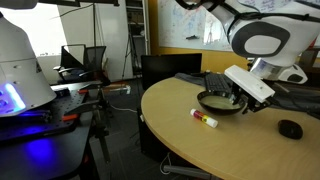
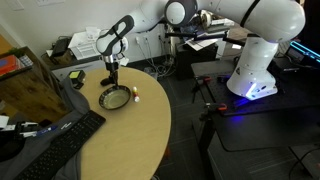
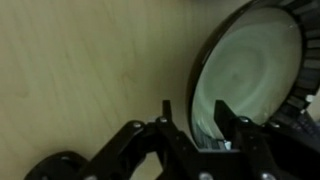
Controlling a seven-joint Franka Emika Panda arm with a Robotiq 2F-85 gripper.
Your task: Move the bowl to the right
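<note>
The bowl (image 1: 216, 102) is shallow, round and dark with a paler inside, and it sits on the round wooden table (image 1: 190, 148). It also shows in an exterior view (image 2: 114, 98) and fills the upper right of the wrist view (image 3: 250, 70). My gripper (image 1: 240, 100) is down at the bowl's edge, also seen in an exterior view (image 2: 110, 82). In the wrist view its two fingers (image 3: 195, 115) sit on either side of the rim, half open.
A small glue stick (image 1: 204, 118) lies on the table beside the bowl, also seen in an exterior view (image 2: 135, 96). A black mouse (image 1: 290, 128) lies farther along the table. A black keyboard (image 2: 60, 140) lies near the table edge. Chairs and a desk stand beyond.
</note>
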